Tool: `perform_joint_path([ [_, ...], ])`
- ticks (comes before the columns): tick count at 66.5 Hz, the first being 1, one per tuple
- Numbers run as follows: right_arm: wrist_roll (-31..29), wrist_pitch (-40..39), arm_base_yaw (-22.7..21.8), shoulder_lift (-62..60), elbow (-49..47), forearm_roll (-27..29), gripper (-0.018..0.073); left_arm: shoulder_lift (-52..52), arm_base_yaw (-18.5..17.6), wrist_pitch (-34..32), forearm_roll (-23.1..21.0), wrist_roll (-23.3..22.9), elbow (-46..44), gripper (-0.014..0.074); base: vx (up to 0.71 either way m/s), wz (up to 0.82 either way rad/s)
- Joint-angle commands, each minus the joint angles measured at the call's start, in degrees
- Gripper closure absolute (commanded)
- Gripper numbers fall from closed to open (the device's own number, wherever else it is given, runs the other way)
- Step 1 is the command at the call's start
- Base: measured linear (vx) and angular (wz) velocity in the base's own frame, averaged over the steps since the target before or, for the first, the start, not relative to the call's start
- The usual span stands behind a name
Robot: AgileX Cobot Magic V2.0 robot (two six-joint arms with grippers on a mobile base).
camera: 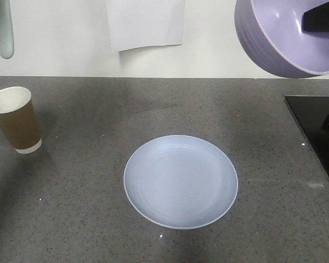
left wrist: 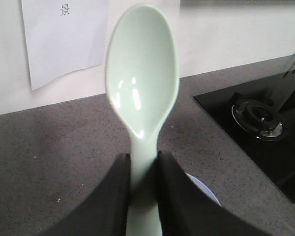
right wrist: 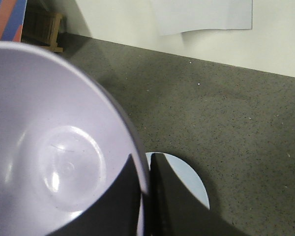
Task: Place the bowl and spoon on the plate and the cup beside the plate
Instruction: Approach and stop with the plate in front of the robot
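While the grey counter (camera: 71,219) fills most of the front view, a white wall runs behind it, with a sheet of paper (camera: 146,22) stuck to it. A black hob (camera: 318,126) sits on the counter at the right edge, and the left wrist view shows one of its burners (left wrist: 258,118).

The plate (camera: 180,182) lies flat near the middle of the counter with nothing on it. It is well apart from the hob.

The bowl (camera: 279,38) is off the counter, at the top right of the front view and tilted so its inside shows. The right gripper (right wrist: 146,172) has it by the rim: its jaws are nearly closed, one dark finger (camera: 321,19) inside the wall and the other outside. In the right wrist view a slice of the plate shows on the counter below the rim.

The cup (camera: 16,120) stands upright on the counter at the far left, mouth open upward, well apart from the plate.

The spoon (left wrist: 142,73) is also in the air, seen at the top left of the front view. The left gripper (left wrist: 143,162) pinches its handle between two dark fingers, closed to the handle's width. The scoop points away from the wrist, hollow side toward the camera.
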Motion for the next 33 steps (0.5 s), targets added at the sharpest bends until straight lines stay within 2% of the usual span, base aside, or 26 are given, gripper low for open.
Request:
perform_joint_path([
  [1,-0.6,-1.4,-0.1,-1.4,-1.6,3.2,0.0566,-0.9,-0.3,-3.5,-1.8,0.2,-1.2,0.0603,0.03,0.01],
  [33,-0.6,-1.5,-0.1,-1.4,-1.6,3.2,0.0566,-0.9,-0.3,-3.5,-1.8,0.2,-1.2,0.0603,0.03,0.01],
])
